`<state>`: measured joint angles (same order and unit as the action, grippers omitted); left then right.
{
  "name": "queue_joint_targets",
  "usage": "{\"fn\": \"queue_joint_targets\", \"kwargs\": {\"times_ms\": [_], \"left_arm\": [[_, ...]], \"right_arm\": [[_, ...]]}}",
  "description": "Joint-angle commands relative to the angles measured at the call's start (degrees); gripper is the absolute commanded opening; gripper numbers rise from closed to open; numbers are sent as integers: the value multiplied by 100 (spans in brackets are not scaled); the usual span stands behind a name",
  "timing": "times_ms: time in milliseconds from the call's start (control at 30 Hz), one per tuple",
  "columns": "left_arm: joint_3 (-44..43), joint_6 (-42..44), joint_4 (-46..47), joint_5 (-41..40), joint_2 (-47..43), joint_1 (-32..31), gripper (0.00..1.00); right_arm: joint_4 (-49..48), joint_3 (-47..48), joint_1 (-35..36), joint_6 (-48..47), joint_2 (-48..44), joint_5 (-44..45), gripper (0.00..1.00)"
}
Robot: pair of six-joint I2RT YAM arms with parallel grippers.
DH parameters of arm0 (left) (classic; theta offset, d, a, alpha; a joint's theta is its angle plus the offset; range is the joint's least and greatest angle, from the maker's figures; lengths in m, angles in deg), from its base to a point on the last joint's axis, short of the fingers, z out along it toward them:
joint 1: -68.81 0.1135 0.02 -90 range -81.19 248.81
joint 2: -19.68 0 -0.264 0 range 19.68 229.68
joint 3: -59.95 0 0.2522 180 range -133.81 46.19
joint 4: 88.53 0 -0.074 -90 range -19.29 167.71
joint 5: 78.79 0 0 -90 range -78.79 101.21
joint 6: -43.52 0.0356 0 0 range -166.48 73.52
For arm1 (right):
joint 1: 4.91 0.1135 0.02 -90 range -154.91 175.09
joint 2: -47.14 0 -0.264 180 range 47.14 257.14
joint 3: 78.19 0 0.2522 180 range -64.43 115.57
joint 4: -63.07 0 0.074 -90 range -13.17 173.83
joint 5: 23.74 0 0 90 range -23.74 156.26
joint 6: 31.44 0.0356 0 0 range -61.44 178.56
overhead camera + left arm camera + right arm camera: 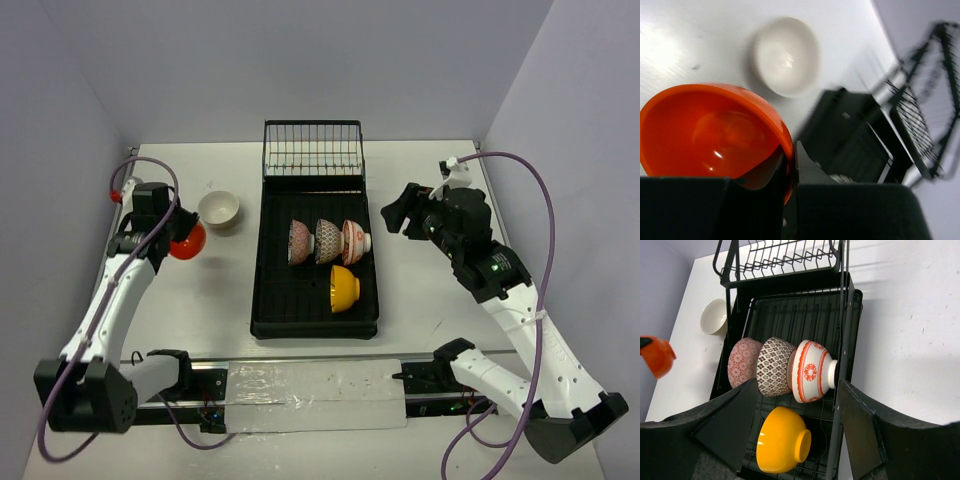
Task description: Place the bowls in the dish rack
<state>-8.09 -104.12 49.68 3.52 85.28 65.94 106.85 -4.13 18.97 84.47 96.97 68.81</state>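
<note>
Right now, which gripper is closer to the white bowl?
Left. The left gripper, shut on the red-orange bowl, sits just beside the white bowl; the right gripper is open, across the dish rack.

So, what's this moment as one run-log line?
left gripper: shut on red-orange bowl | right gripper: open, empty | dish rack: four bowls | table: white bowl

Black dish rack (268, 300) lay mid-table, its wire basket (312, 150) at the far end. Pinkish bowl (299, 241), grey-patterned bowl (327, 240) and red-on-white bowl (354, 241) stood on edge in a touching row mid-tray. Yellow bowl (344, 288) lay on its side just nearer. White bowl (218, 209) sat upright left of the rack. Red-orange bowl (187, 240) was pinched at its rim by the left gripper (170, 235), near the table's left edge.
</note>
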Motion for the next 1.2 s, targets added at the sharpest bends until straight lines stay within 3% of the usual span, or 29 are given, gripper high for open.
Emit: {"fn": "queue_joint_targets", "kwargs": {"times_ms": [0, 200, 367, 633, 867, 1167], "left_arm": [[23, 340, 0, 292, -635, -318, 0], [356, 693, -106, 1145, -1804, -732, 0], [1005, 729, 639, 2515, -2710, -776, 0], [1402, 597, 1194, 3132, -3264, -1215, 0], [1763, 544, 2011, 2818, -2879, -2137, 0], [1386, 790, 2584, 1455, -1929, -4315, 0]], "right_arm": [[-163, -44, 64, -7, -148, 106, 73], [-154, -44, 99, -34, -113, 202, 73], [-172, -35, 99, -25, 10, 264, 73], [-181, 0, 99, -51, 159, 387, 72], [-93, 44, 99, -86, 273, 589, 72], [-23, 97, 99, -104, 440, 738, 72]]}}
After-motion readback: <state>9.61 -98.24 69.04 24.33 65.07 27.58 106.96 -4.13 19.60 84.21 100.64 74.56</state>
